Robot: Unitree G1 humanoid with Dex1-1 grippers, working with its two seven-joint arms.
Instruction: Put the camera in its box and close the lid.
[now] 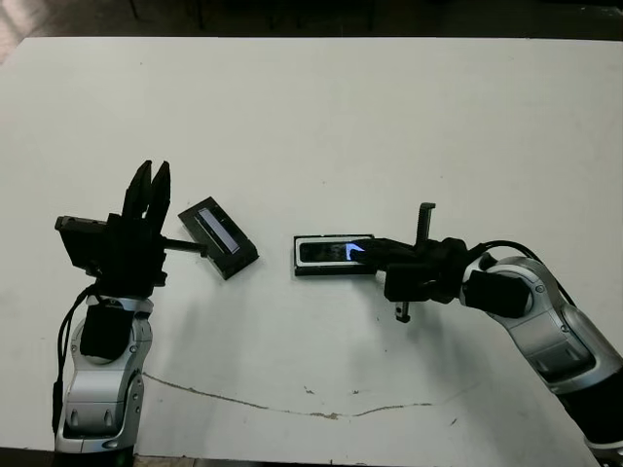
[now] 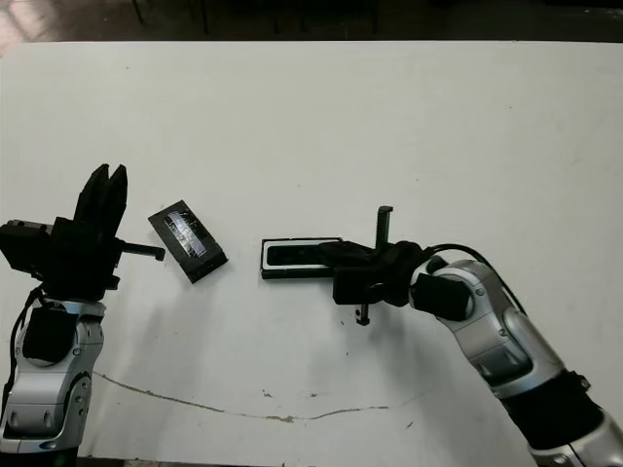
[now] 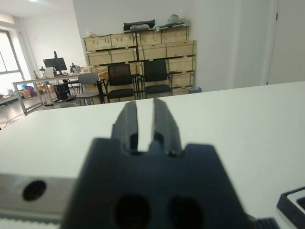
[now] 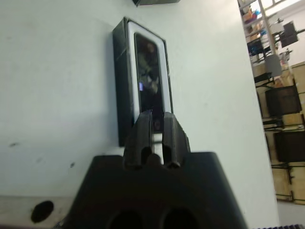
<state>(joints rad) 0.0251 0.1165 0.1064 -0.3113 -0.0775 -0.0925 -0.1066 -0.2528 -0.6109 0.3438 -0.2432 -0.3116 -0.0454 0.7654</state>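
The box (image 1: pixel 296 255) lies at the middle of the white table, a shallow black tray with white lining. The camera (image 1: pixel 326 252), a glossy black bar with a bluish glint, lies inside it and fills the tray (image 4: pixel 122 86) lengthwise in the right wrist view. My right gripper (image 1: pixel 364 252) is low at the box's right end, its fingers shut and their tips over the end of the camera (image 4: pixel 148 71). The lid (image 1: pixel 219 236) lies flat and askew to the left of the box, pale strip up. My left gripper (image 1: pixel 153 171) is raised left of the lid, slightly open and holding nothing.
A thin crack line (image 1: pixel 292 409) crosses the table near its front edge. The table's far edge (image 1: pixel 311 39) meets a dark floor. Office chairs (image 3: pixel 138 78) and wooden shelves (image 3: pixel 143 40) stand beyond the table in the left wrist view.
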